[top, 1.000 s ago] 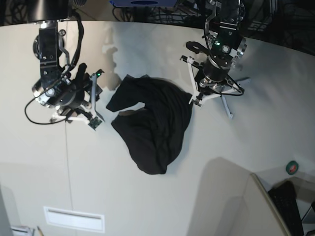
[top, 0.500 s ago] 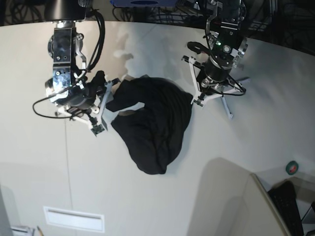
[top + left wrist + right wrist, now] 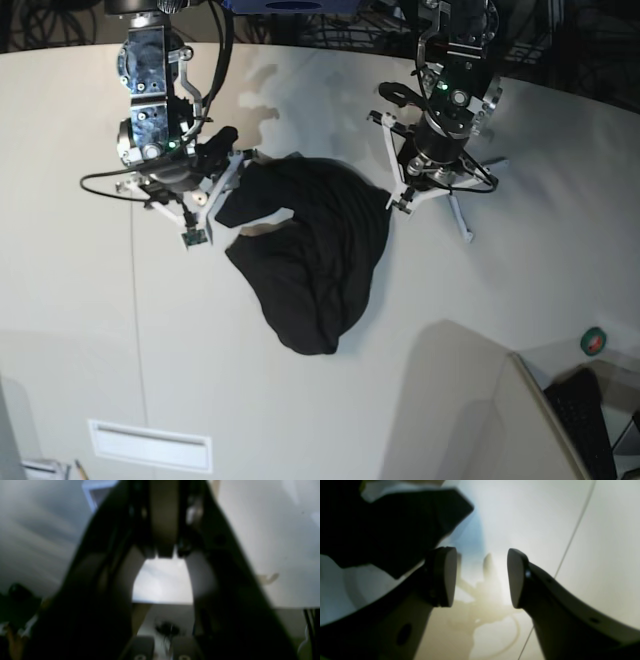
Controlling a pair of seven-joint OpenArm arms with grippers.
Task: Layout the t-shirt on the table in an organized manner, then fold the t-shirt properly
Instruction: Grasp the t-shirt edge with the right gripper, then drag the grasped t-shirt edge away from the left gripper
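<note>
Right gripper (image 3: 480, 577) fingers (image 3: 443, 576) parted, holding nothing, now moved in beside the crumpled t-shirt (image 3: 315, 250) mid-table (image 3: 80, 330); left gripper (image 3: 398, 203) shut at its far edge (grip unclear); spreading looks imminent.

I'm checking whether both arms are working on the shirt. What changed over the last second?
The right gripper moved across the table toward the t-shirt and now sits at the edge of one sleeve, jaws open, gripping nothing yet. The left gripper stayed at the shirt's opposite edge, shut; whether it pinches cloth is unclear. The shirt lies crumpled as before.
</note>
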